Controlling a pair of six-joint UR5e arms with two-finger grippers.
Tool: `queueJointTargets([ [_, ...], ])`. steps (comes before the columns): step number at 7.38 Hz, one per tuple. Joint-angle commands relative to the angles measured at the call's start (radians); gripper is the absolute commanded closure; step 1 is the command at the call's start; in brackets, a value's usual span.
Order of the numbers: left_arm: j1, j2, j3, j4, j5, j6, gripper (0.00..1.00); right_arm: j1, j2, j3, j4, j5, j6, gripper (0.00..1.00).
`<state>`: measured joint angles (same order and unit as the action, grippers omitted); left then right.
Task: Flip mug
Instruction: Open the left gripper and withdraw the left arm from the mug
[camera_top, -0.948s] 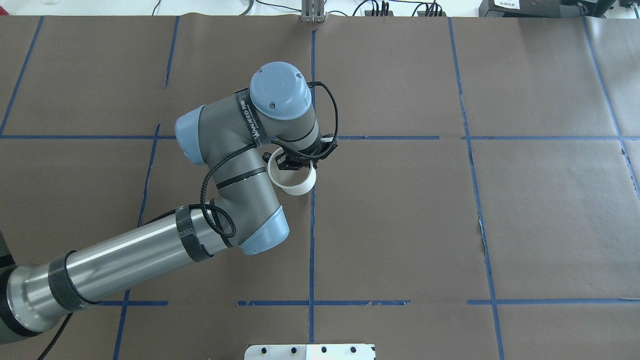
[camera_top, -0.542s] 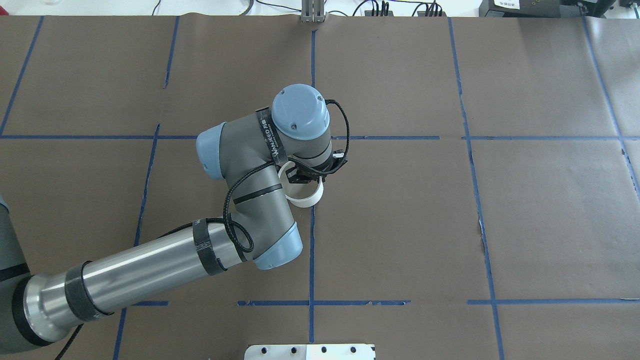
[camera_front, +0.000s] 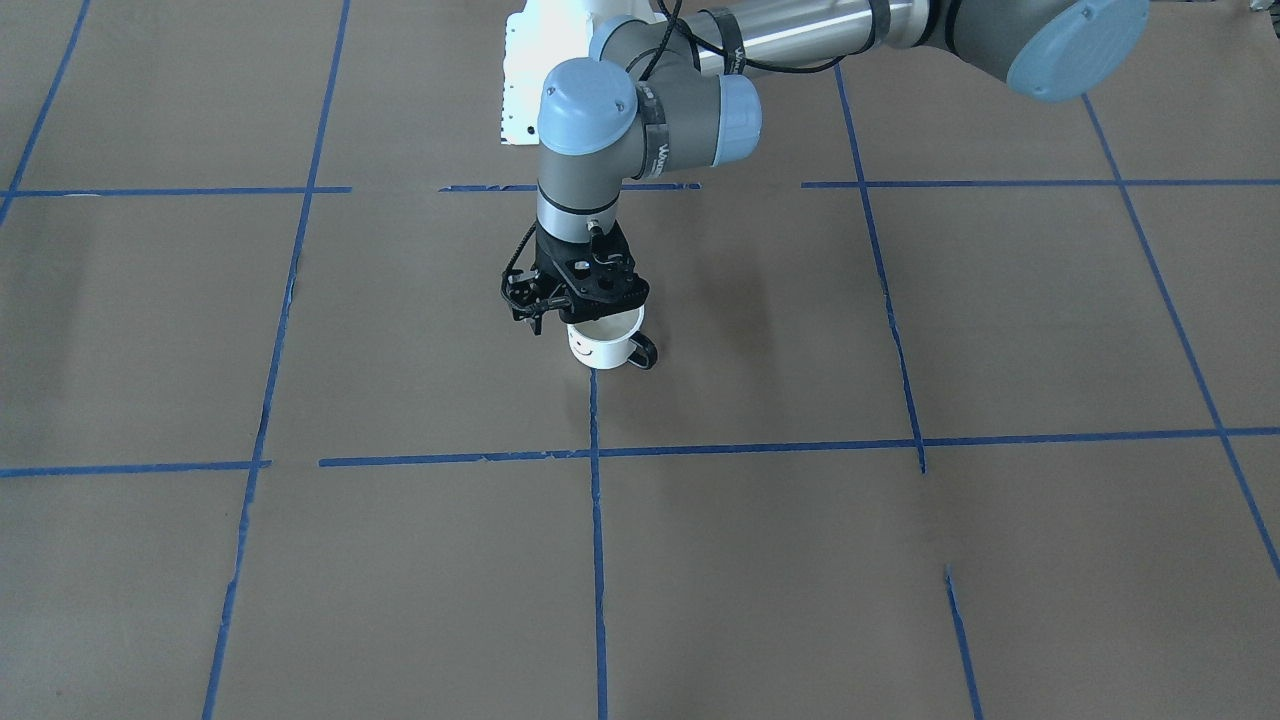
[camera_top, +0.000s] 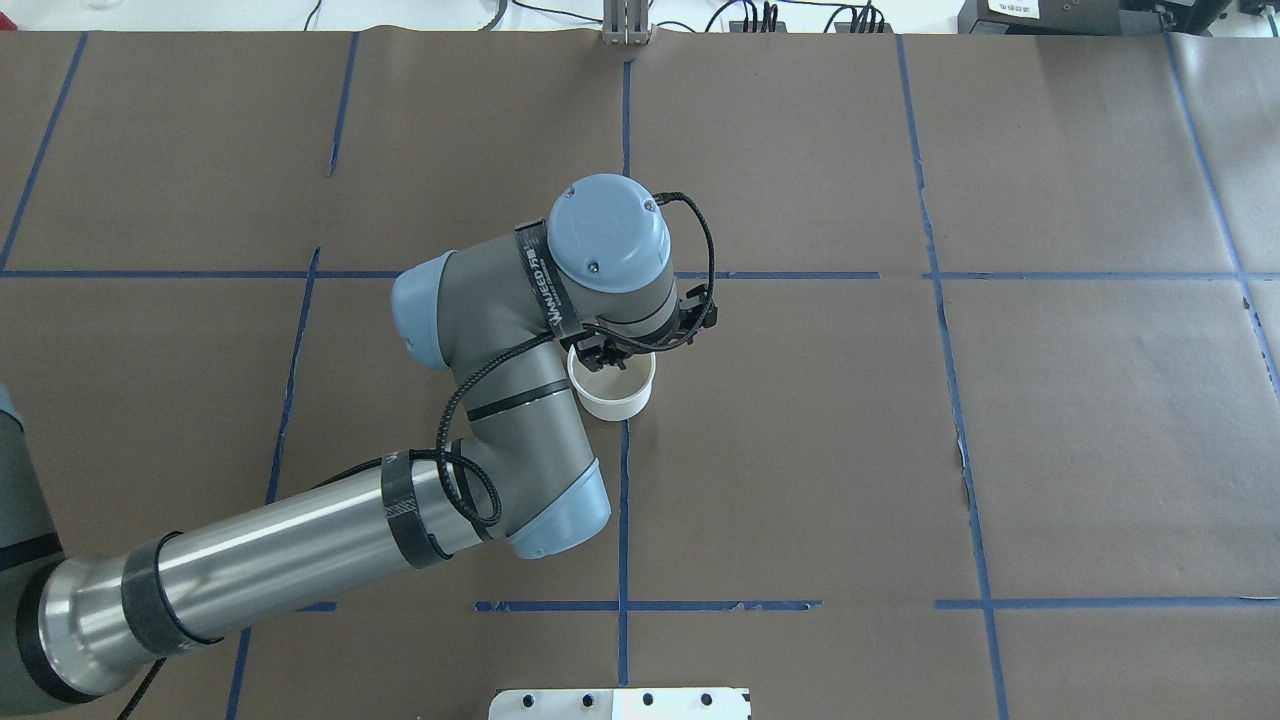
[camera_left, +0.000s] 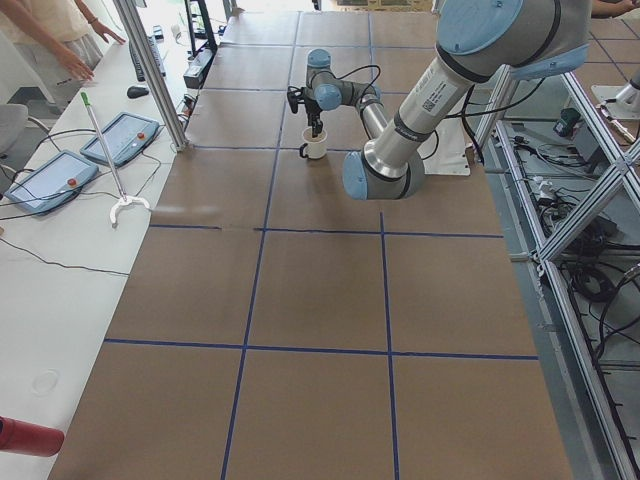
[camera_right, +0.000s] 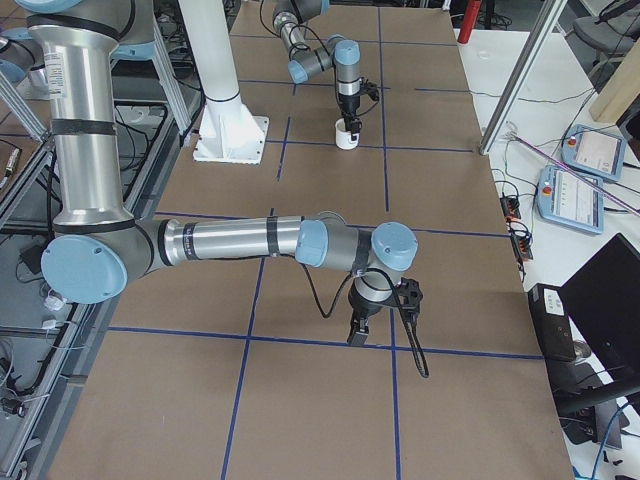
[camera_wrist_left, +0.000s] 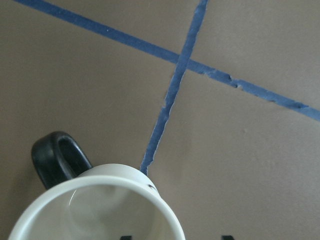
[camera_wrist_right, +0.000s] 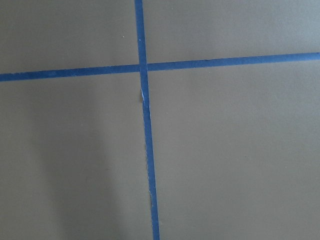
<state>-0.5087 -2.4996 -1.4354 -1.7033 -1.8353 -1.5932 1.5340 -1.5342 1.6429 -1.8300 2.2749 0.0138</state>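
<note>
The white mug (camera_front: 600, 350) with a black smiley face and a black handle (camera_front: 643, 353) stands upright, mouth up, on the brown table near a blue tape crossing. It also shows in the overhead view (camera_top: 612, 396) and in the left wrist view (camera_wrist_left: 100, 210). My left gripper (camera_front: 580, 315) points straight down over the mug's rim. In the left wrist view its fingertips (camera_wrist_left: 227, 237) stand apart on either side of the rim wall, so it is open. My right gripper (camera_right: 357, 335) hangs over bare table far from the mug. It is open.
The robot's white base plate (camera_top: 620, 703) sits at the near table edge. Blue tape lines (camera_top: 624, 480) divide the brown paper. A metal post (camera_top: 625, 25) stands at the far edge. Tablets (camera_left: 120, 138) and an operator (camera_left: 60, 40) are beside the table.
My left arm has moved right and toward the robot with the mug. The mug has turned from tilted to upright and now stands on the table.
</note>
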Motion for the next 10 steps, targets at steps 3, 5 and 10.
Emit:
queueJointTargets([
  [3, -0.196, 0.265, -0.366, 0.123, -0.051, 0.342, 0.00, 0.000, 0.000, 0.000, 0.000, 0.000, 0.000, 0.00],
  [5, -0.418, 0.489, -0.407, 0.119, -0.262, 0.784, 0.00, 0.000, -0.001, 0.000, 0.000, 0.000, 0.000, 0.00],
  [10, -1.007, 0.905, -0.300, 0.110, -0.417, 1.677, 0.00, 0.000, 0.000, 0.000, 0.000, 0.000, 0.000, 0.00],
])
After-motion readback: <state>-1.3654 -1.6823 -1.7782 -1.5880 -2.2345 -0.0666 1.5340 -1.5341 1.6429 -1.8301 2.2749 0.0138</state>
